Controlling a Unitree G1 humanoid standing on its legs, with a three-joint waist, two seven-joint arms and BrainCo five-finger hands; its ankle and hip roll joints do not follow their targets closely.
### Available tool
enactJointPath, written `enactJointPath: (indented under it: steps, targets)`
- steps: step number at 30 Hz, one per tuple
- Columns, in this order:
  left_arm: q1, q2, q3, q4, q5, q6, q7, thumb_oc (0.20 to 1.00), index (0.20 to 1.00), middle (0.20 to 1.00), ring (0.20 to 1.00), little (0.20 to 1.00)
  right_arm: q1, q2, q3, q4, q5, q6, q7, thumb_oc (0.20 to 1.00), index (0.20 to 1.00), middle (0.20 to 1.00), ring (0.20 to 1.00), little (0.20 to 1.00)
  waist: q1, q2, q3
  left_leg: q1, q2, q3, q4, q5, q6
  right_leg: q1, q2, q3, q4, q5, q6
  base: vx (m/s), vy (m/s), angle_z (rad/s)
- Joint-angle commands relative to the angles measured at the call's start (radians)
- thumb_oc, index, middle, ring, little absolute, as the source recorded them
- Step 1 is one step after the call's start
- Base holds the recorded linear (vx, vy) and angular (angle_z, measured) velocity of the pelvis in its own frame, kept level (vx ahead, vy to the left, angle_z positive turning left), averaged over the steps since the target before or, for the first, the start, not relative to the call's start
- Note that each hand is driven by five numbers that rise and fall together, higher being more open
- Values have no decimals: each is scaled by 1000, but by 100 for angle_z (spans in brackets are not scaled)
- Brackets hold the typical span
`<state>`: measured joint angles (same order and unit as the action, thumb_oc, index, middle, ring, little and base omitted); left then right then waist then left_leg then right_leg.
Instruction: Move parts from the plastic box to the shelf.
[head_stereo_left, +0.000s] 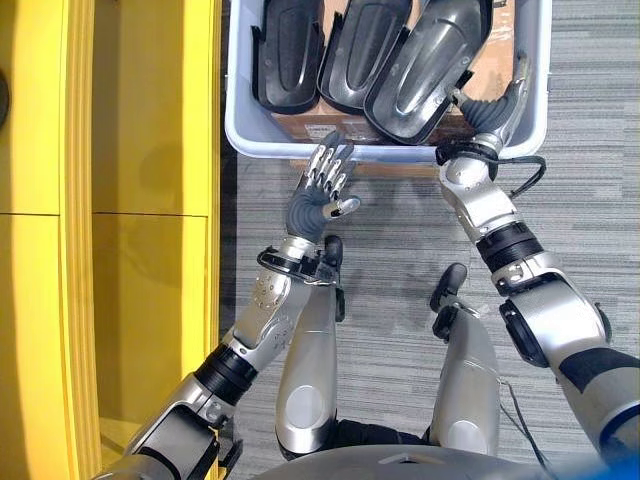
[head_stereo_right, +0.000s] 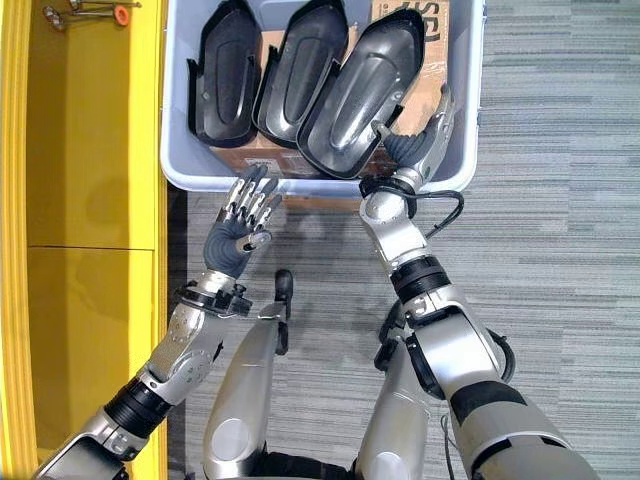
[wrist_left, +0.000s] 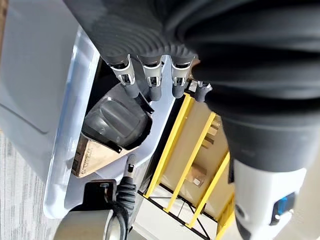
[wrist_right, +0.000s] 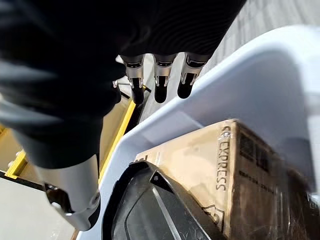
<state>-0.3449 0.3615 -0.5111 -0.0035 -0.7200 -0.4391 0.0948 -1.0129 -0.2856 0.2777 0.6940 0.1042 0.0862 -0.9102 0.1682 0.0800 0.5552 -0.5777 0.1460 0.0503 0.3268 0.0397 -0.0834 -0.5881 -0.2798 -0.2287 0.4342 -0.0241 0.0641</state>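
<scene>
We judged the task barely begun: three glossy black moulded plastic shell parts (head_stereo_left: 360, 50), long, curved and hollow, lay side by side on a brown cardboard carton (head_stereo_right: 418, 92) inside the pale grey smooth-walled plastic box (head_stereo_left: 540, 70) at twelve o'clock, none of them yet on the yellow painted shelf (head_stereo_left: 150, 200) at nine o'clock. Our left hand (head_stereo_left: 322, 195) hovered empty outside the box's near rim, fingers relaxed and spread. Our right hand (head_stereo_left: 497, 110) reached over the rim beside the rightmost shell, fingers extended, grasping nothing.
</scene>
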Motion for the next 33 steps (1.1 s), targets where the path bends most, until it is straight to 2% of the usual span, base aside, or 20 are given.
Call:
enactJointPath:
  steps: [1,10,14,15,17,21,23,25,27,29,31,33]
  targets:
    - [-3,-15,4,-74,22,-33,18,1000,1000,1000,1000,1000,-22,-31,-6,-78,-6,-34,15,1000,1000,1000,1000,1000,28,20,-35,-5,-33,71,-41,-12,50,7,29,-73,124,-87,20,0,0,0]
    - [-5,-11,20,-71,14,-22,10,1000,1000,1000,1000,1000,-17,-17,3,-15,62,-39,55,1000,1000,1000,1000,1000,42,20,-35,-33,-34,61,-25,-13,52,-12,20,-88,155,-97,18,0,-5,1]
    - [-6,-12,26,-69,35,-39,13,1000,1000,1000,1000,1000,-20,-10,2,32,104,-37,67,1000,1000,1000,1000,1000,48,25,-35,-47,-33,59,-16,-12,52,-23,13,-92,169,-100,17,-5,9,4]
    - [-15,-7,32,-67,58,-42,47,1000,1000,1000,1000,1000,-21,-8,-2,66,169,-40,79,1000,1000,1000,1000,1000,52,26,-35,-51,-34,56,-10,-13,53,-25,8,-93,180,-103,17,1,-30,2]
    - [-19,-4,41,-68,12,-30,58,1000,1000,1000,1000,1000,-26,-7,-7,96,223,-36,84,1000,1000,1000,1000,1000,57,29,-35,-57,-36,51,-4,-14,54,-28,3,-95,192,-108,16,7,-38,7]
    - [-3,-4,64,-68,11,-1,37,1000,1000,1000,1000,1000,-35,-3,-24,149,320,-67,113,1000,1000,1000,1000,1000,68,34,-35,-72,-37,45,11,-15,52,-38,-2,-101,210,-114,14,8,-25,9]
    - [0,-4,66,-63,-34,13,9,1000,1000,1000,1000,1000,-46,0,-34,168,451,-29,155,1000,1000,1000,1000,1000,71,36,-35,-78,-37,45,16,-15,50,-43,-4,-103,215,-115,13,-1,-1,2]
    - [3,-12,70,-60,-84,19,-1,1000,1000,1000,1000,1000,-55,3,-34,190,512,-25,158,1000,1000,1000,1000,1000,73,38,-35,-83,-34,45,20,-14,49,-50,-5,-102,225,-120,11,1,9,2]
    - [-4,-15,73,-60,-79,16,3,1000,1000,1000,1000,1000,-59,6,-34,217,539,-21,165,1000,1000,1000,1000,1000,73,36,-35,-89,-34,43,26,-16,49,-54,-5,-102,232,-123,10,3,11,4]
    - [-12,-19,76,-65,-80,23,5,1000,1000,1000,1000,1000,-71,-4,-28,238,515,3,178,1000,1000,1000,1000,1000,75,36,-35,-102,-35,41,31,-15,49,-65,-6,-102,237,-122,10,0,0,0]
    - [-6,-5,78,-74,-75,30,2,1000,1000,1000,1000,1000,-94,-34,5,258,402,77,187,1000,1000,1000,1000,1000,80,33,-35,-107,-34,38,34,-13,48,-65,-7,-108,236,-117,12,8,9,3]
    - [1,1,80,-76,-69,23,-2,1000,1000,1000,1000,1000,-106,-52,27,278,349,130,181,1000,1000,1000,1000,1000,84,33,-35,-109,-35,35,36,-13,48,-65,-7,-109,234,-115,14,9,10,2]
